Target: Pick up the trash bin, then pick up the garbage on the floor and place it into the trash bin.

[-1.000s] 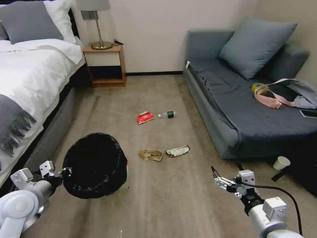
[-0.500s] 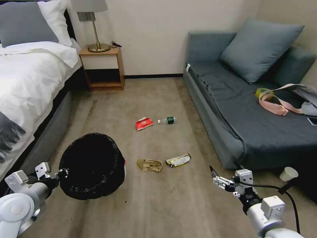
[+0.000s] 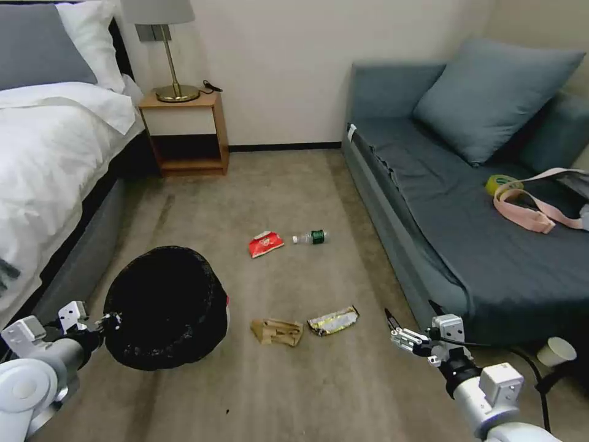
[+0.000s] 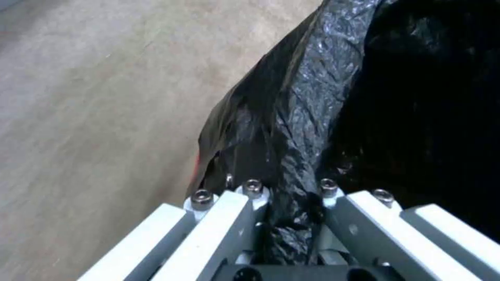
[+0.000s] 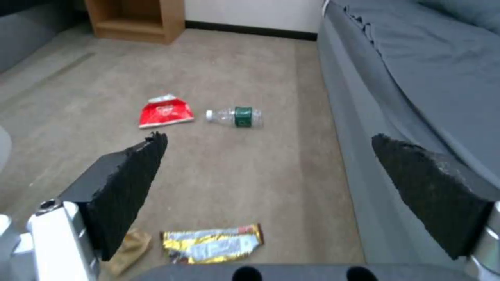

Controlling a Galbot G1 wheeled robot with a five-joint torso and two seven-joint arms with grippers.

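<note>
We look down on a beige carpeted floor [image 3: 307,393] running between a bed [image 3: 49,159] with white linen on the left and a grey-blue sofa [image 3: 478,245] on the right; a wooden nightstand [image 3: 184,132] carrying a lamp [image 3: 169,55] stands against the far wall. On the sofa lie a large cushion [image 3: 494,98], a yellow tape roll [image 3: 498,183] and a pink-strapped bag [image 3: 540,209]; a paper cup [image 3: 557,351] sits at the sofa's near corner.

The left tool [image 3: 105,320] is clamped on the rim of the trash bin [image 3: 162,307]; in the left wrist view its fingers [image 4: 229,218] pinch a fold of the black liner [image 4: 307,128]. The bin is held low at our left, beside the bed. The right tool [image 3: 392,328] hovers above the floor near the sofa front, its pads [image 5: 130,187] wide apart and touching nothing.

The garbage lies on the carpet: a red-and-white snack packet [image 3: 265,243] just beside a small clear bottle [image 3: 310,237], and nearer us crumpled brown paper [image 3: 277,331] just beside a silver-yellow wrapper [image 3: 333,320].

Compared with the earlier frames, the whole scene has shifted down and outward in the head view, so the camera has moved; the four pieces keep their arrangement, and both tools hold the same posture.
</note>
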